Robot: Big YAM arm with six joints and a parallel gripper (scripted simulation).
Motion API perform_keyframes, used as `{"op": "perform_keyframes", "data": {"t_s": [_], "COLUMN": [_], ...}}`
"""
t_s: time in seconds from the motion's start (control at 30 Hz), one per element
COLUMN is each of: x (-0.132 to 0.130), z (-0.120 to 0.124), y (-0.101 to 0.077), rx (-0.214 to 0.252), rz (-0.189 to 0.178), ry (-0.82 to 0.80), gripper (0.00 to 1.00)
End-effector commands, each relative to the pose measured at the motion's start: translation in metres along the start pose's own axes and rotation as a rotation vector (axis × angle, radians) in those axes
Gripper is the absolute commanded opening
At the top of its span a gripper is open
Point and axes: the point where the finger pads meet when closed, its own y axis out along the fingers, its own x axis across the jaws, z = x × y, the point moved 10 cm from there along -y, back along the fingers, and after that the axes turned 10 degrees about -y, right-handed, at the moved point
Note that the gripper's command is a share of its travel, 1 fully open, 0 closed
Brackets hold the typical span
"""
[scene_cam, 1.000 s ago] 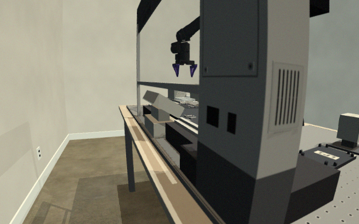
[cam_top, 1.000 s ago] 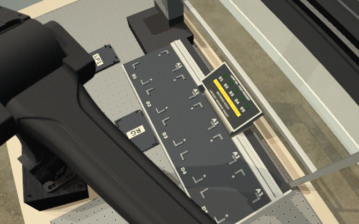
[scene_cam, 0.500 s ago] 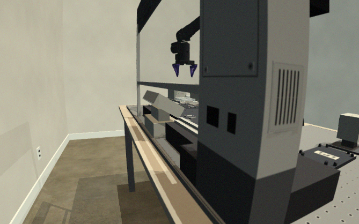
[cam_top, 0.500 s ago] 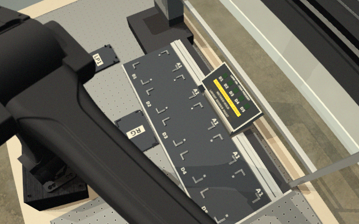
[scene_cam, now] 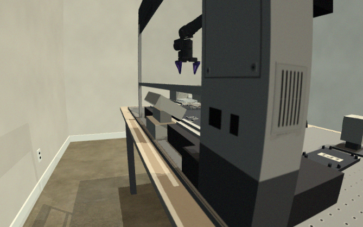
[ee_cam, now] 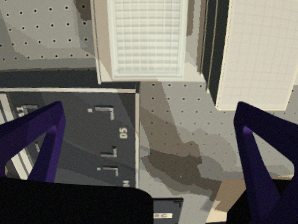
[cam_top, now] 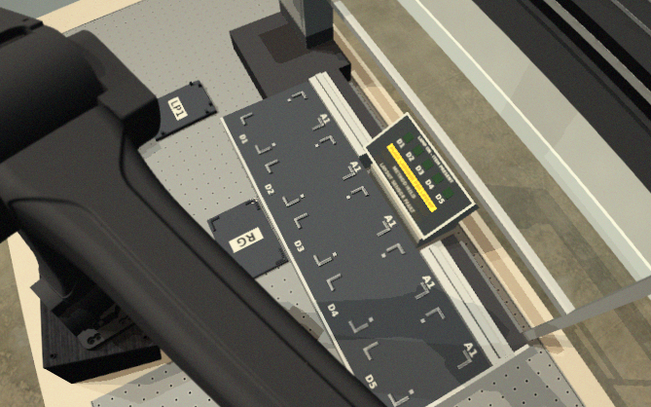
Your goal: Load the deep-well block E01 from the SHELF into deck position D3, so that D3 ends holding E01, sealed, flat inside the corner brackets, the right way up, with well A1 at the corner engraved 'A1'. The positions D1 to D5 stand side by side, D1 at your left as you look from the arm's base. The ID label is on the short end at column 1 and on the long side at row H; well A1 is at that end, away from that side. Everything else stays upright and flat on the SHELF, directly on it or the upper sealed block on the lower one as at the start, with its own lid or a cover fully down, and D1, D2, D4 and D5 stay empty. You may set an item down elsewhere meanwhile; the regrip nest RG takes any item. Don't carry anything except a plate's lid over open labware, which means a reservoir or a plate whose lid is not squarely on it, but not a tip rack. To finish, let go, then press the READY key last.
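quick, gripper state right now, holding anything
Gripper: fully open, holding nothing, hanging high above the deck.

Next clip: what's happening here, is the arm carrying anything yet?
Not yet. The gripper hangs open and empty, high above the bench. The deck brackets D1 to D5 that show hold nothing. The wrist camera looks past the purple fingers at white gridded labware beyond the D5 end.
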Motion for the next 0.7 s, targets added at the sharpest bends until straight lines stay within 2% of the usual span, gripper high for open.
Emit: {"op": "perform_keyframes", "data": {"t_s": [0.0, 0.07, 0.13, 0.2, 0.27, 0.3, 0.37, 0.47, 0.6, 0.67], "x": [0.012, 0.006, 0.006, 0.006, 0.006, 0.010, 0.007, 0.006, 0.007, 0.009], "z": [-0.011, -0.013, -0.009, -0.008, -0.008, -0.013, -0.014, -0.006, -0.005, -0.007], "y": [-0.037, -0.041, -0.062, -0.068, -0.068, -0.051, -0.058, -0.089, -0.101, -0.102], "rx": [-0.059, -0.055, -0.082, -0.082, -0.082, -0.039, -0.042, -0.083, -0.081, -0.068], "rz": [-0.017, -0.013, -0.017, -0.018, -0.018, -0.012, -0.011, -0.016, -0.016, -0.015], "ry": [-0.032, -0.020, -0.022, -0.022, -0.022, -0.027, -0.021, -0.022, -0.024, -0.029], "gripper": [1.00, 1.00, 1.00, 1.00, 1.00, 1.00, 1.00, 1.00, 1.00, 1.00]}}
